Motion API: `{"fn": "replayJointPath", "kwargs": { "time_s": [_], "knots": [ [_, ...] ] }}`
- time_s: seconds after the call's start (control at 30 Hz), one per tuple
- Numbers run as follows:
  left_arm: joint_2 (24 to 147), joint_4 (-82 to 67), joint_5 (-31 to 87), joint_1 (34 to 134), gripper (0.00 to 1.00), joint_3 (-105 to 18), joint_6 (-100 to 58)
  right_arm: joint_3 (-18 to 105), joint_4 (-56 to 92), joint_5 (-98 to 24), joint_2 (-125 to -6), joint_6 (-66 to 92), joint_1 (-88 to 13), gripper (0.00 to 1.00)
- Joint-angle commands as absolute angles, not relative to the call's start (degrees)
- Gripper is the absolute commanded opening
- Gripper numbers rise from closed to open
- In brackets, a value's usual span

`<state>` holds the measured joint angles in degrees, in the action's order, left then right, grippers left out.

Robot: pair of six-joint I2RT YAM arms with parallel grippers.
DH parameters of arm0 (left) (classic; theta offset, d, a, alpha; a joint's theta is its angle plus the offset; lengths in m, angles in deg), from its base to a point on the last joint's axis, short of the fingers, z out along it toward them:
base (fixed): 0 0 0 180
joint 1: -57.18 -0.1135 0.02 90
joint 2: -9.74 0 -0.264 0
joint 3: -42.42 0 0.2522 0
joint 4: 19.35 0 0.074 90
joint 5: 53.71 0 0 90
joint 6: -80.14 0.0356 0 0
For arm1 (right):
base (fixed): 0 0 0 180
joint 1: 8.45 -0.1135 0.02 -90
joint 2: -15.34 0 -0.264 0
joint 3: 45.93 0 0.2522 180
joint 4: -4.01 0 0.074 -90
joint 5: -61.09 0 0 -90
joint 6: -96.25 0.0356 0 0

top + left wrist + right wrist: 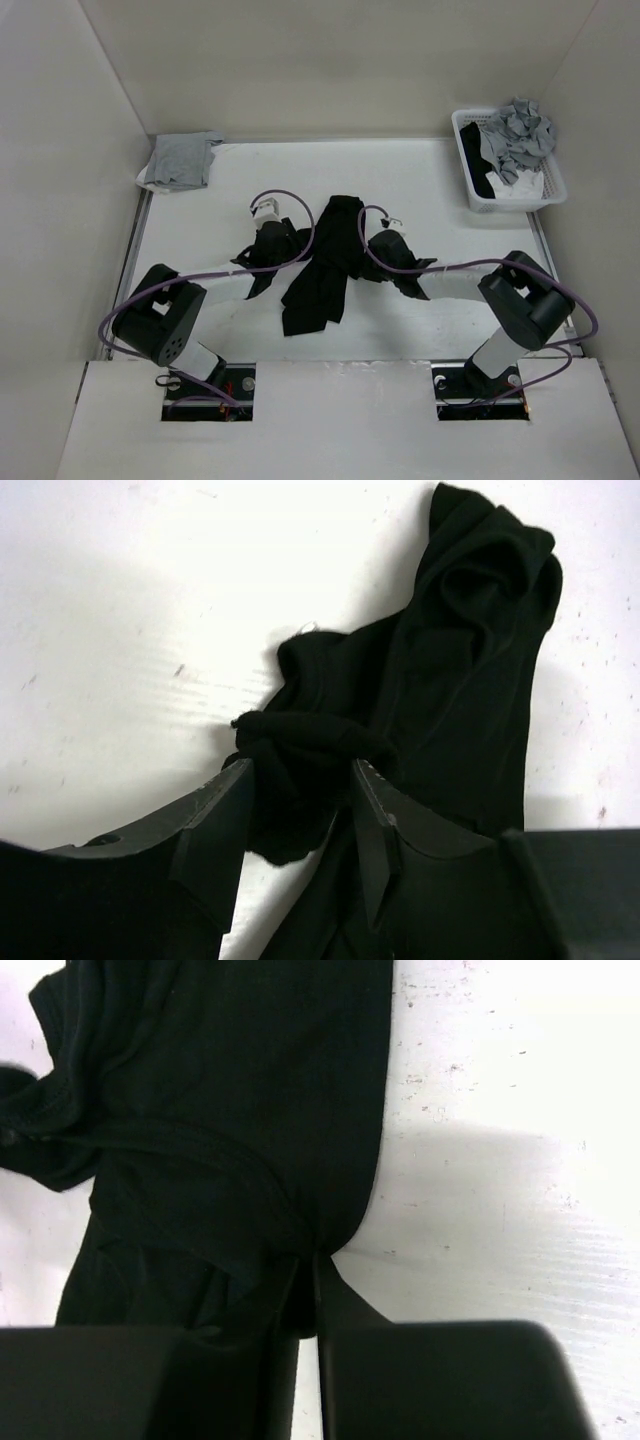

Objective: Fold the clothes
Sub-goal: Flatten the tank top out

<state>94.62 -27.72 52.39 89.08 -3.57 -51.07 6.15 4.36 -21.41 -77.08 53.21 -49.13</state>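
"What colour is the T-shirt (322, 270)?"

"Plain black, no print. Under it the table (200, 230) is white, flecked with small dark specks."

"And your own parts?"

"My left gripper (300, 770) and my right gripper (308, 1260) are black. My arms (160, 320) are black with white sections, and my cables (272, 192) are purple."

"The far corners?"

"A white basket (520, 203) with a mottled grey-and-white cloth (520, 135) and a black piece (478, 160); opposite, a plain grey garment (183, 160)."

T-shirt (220, 1110) partly beyond right-wrist view
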Motion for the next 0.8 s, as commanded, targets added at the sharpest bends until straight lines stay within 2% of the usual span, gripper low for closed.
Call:
{"fn": "replayJointPath", "kwargs": {
  "time_s": [0.0, 0.07, 0.1, 0.2, 0.27, 0.3, 0.43, 0.6, 0.77],
  "knots": [
    [95.78, -30.55, 53.42, 89.39, 0.36, -6.41, -49.85, 7.38, 3.09, -20.66, -75.9, 53.28, -49.54, 0.06],
    [95.26, -30.73, 53.86, 89.83, 0.23, -6.67, -49.24, 6.85, 3.26, -19.52, -73.79, 52.49, -49.54, 0.03],
    [91.08, -30.03, 55.26, 90.01, 0.05, -6.67, -48.89, 6.59, 5.7, -17.6, -66.91, 49.79, -49.97, 0.01],
    [84.3, -28.63, 57.29, 90.71, 0.0, -6.06, -48.01, 8.07, 11.15, -14.08, -58.26, 46.08, -51.72, 0.01],
    [79.81, -26.61, 58.52, 91.24, 0.0, -6.06, -47.22, 10.26, 16.24, -10.83, -52.11, 43.19, -53.3, 0.01],
    [72.65, -23.55, 60.27, 92.28, 0.0, -6.15, -46.6, 13.41, 21.58, -7.5, -46.07, 40.04, -55.32, 0.01],
    [57.33, -16.87, 66.24, 96.23, 0.0, -8.07, -43.88, 21.24, 30.92, -1.16, -35.76, 34.83, -60.33, 0.01],
    [44.56, -11.4, 74.24, 103.71, 0.0, -14.04, -39.14, 32.23, 36.74, 4.47, -30.46, 29.73, -70.16, 0.01],
    [38.22, -13.84, 82.42, 114.16, 0.0, -22.57, -30.27, 45.42, 36.84, 11.24, -31.77, 20.94, -87.39, 0.01]
  ]
}}
